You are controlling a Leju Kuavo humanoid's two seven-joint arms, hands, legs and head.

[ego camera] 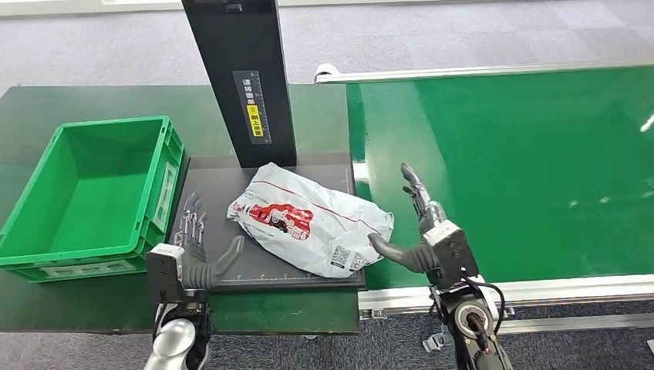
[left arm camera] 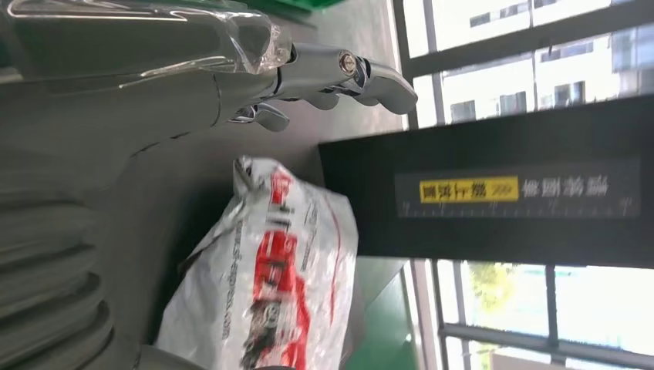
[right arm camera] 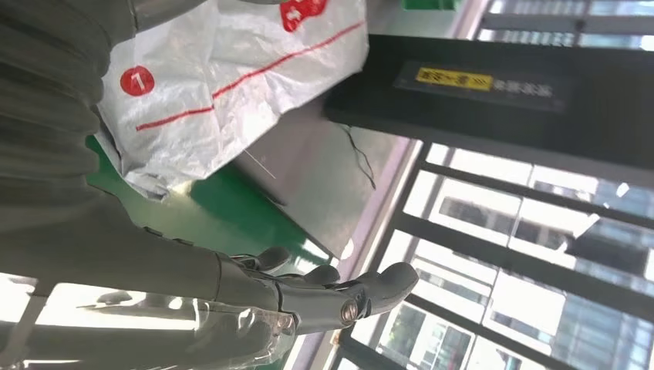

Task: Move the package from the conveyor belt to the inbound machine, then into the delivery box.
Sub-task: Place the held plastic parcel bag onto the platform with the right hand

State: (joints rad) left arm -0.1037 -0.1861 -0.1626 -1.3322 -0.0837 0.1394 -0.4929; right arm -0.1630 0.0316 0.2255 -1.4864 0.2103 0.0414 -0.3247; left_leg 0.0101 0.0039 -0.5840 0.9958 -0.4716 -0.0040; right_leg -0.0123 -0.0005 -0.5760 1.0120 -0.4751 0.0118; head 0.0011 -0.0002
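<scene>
The first leg looks done: the package (ego camera: 308,223) lies on the dark platform of the inbound machine (ego camera: 224,266), no longer on the conveyor belt (ego camera: 524,169). What remains, by my judgement, is the lift into the delivery box, which has nothing in it yet.

Taking the package as the landmark and going left to right: well to its left stands the green delivery box (ego camera: 92,193), on the dark green counter (ego camera: 46,104) and just beside the platform's left edge. Between box and package hovers the left hand (ego camera: 197,243), fingers spread apart and holding nothing, thumb pointing toward the package but short of it. Behind the package rises the machine's black upright column (ego camera: 243,77) with its yellow label. At the package's right end sits the right hand (ego camera: 412,223), also empty with fingers apart; its thumb appears to touch the package's near right corner, though I cannot be sure of contact. The conveyor belt stretches away beyond that.

The package is a soft white plastic mailer bag, crumpled and puffy, with red printing, a thin red line across it and a barcode label near its right corner. That corner overhangs the platform toward the belt.
</scene>
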